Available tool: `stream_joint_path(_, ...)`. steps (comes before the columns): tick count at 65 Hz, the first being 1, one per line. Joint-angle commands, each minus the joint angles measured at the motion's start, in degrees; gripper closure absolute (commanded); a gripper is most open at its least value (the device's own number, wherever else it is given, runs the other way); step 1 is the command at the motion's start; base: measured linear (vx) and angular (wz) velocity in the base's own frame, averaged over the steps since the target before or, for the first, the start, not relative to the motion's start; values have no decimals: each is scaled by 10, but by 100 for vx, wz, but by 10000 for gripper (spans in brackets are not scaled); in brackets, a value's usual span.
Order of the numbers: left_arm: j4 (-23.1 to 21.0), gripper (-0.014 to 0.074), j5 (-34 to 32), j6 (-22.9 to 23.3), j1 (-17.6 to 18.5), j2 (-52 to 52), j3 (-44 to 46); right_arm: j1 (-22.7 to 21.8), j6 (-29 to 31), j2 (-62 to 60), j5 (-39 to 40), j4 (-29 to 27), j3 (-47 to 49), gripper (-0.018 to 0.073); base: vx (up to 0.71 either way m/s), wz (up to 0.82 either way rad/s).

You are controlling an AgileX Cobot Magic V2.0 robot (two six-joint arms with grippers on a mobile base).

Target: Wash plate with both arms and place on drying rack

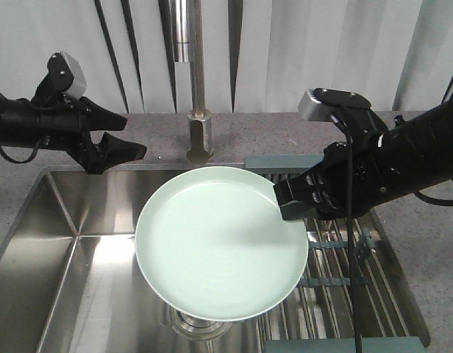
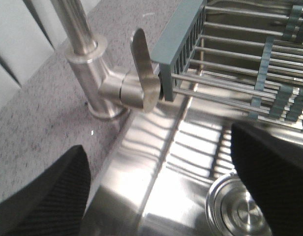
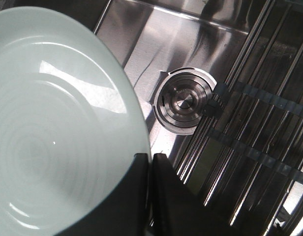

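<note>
One steel sink (image 1: 65,243) in speckled counter (image 1: 270,136): right claw (image 1: 284,203) grips plate (image 1: 212,243), left claw (image 1: 134,136) gapes.

The right gripper (image 1: 289,200) pinches the plate (image 1: 219,243) by its right rim, holding it over the sink (image 1: 72,257). The left gripper (image 1: 135,135) hangs with jaws apart, left of the faucet (image 1: 199,132). The rack (image 1: 344,287) sits at the right, apparently spanning the sink's end.
</note>
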State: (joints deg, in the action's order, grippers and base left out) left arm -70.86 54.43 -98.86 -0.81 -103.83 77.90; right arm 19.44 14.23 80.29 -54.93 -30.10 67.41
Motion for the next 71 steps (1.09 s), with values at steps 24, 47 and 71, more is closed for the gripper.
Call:
stream_joint_path(24, -50, 20, 34, -7, 67, -81, 164, -2, 4, -20, 21, -20, 15, 568, 0, 0)
stream_joint_path(47, -49, 20, 21, -4, 110, -126, 219, -2, 4, -20, 21, -20, 15, 568, 0, 0)
stream_joint_path(71, -18, 20, 131, 14, 114, -127, 219, -2, 4, -20, 21, -20, 15, 568, 0, 0)
